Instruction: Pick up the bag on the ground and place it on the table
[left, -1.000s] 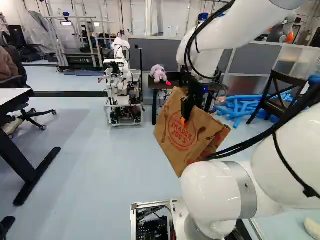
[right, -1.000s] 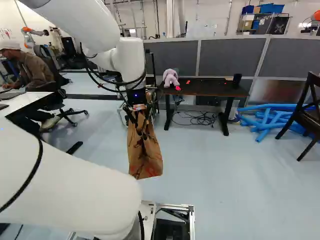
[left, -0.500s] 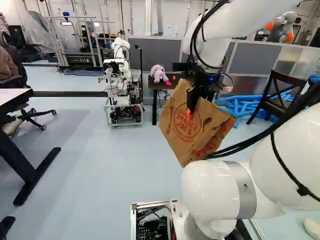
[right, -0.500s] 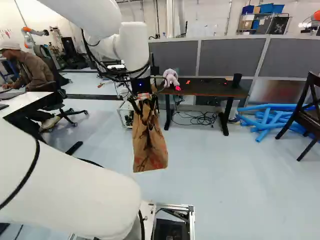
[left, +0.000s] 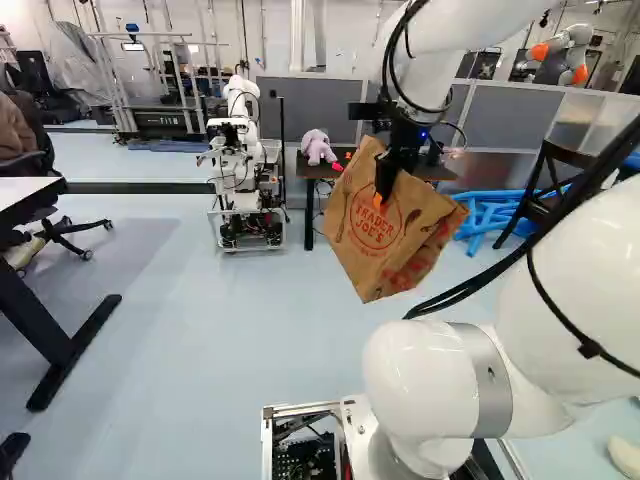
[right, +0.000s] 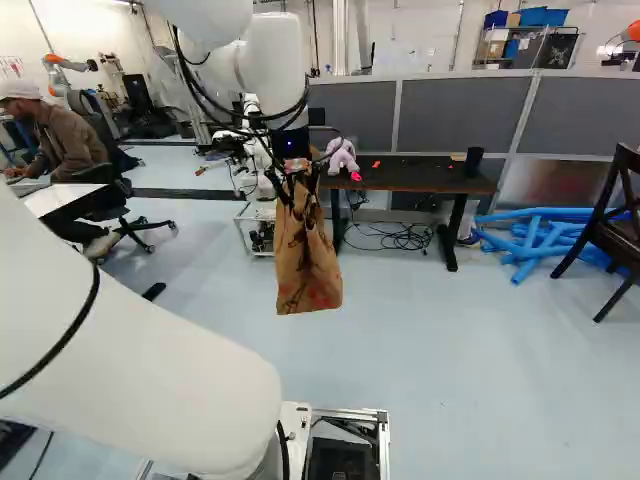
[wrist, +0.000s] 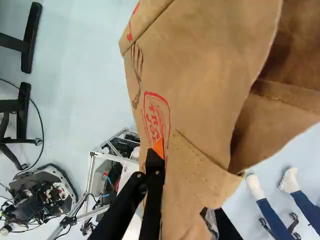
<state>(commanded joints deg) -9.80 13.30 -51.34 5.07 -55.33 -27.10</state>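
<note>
The arm's white joint (left: 420, 385) stands at the foot of the left base view. Ahead of it, the gripper (left: 384, 183) has hold of the brown paper bag (left: 385, 255), its fingers closed on the paper with only the bag's thickness parting them. In the wrist view one finger's orange tip lies on the printed face; the other finger is mostly hidden by the paper. The bag hangs tilted in the air, over the floor (right: 420, 320).

At the left edge of the left base view is a desk (left: 25, 192). A wooden chair (right: 614, 233) is at the right of the right base view, with blue tubes (right: 540, 240) on the floor near it.

Farther off, another robot (left: 238, 130) stands beside the table (right: 420, 180). A plush toy (right: 341, 158) sits at the table's left end, small red things (right: 356, 176) beside it, and a black cup (right: 473, 160) near the right end. Cables (right: 405, 238) lie underneath. Behind runs a grey partition (right: 460, 110).
</note>
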